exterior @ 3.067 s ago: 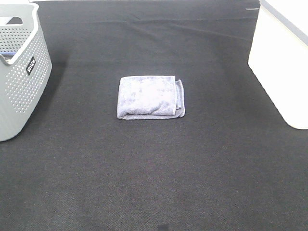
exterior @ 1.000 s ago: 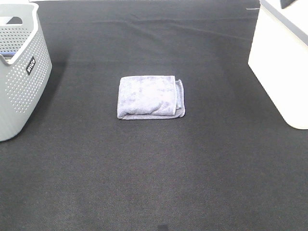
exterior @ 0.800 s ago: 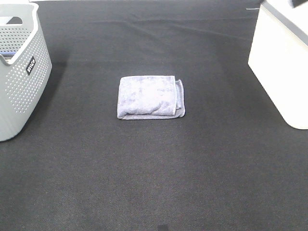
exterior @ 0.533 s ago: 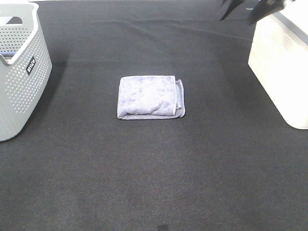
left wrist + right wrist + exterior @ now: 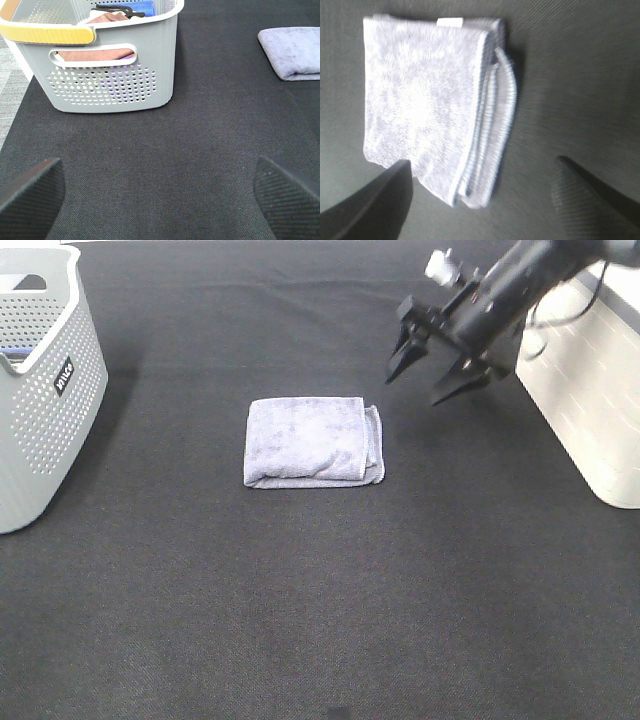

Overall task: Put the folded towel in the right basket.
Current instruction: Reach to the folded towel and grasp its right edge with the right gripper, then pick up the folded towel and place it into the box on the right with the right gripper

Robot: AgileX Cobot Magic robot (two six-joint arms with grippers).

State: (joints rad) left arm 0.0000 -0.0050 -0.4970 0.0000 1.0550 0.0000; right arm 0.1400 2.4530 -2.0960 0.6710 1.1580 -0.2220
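Right end effector (image 5: 415, 390) gapes near towel (image 5: 313, 440) (label (image 5: 450, 21): wrist view only).

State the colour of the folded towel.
The folded towel is plain pale lavender-grey, clearest in the right wrist view.

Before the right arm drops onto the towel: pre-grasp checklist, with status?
1. Right gripper open: ok, jaws spread wide.
2. Folded towel flat on the mat, nothing on it: ok.
3. Right gripper centred over the towel: not ok. In the high view it hangs past the towel's right edge, toward the right basket.
4. Left gripper out of the way: ok, open and empty beside the grey basket.
5. Room inside the right basket: cannot tell, only its outer wall shows.
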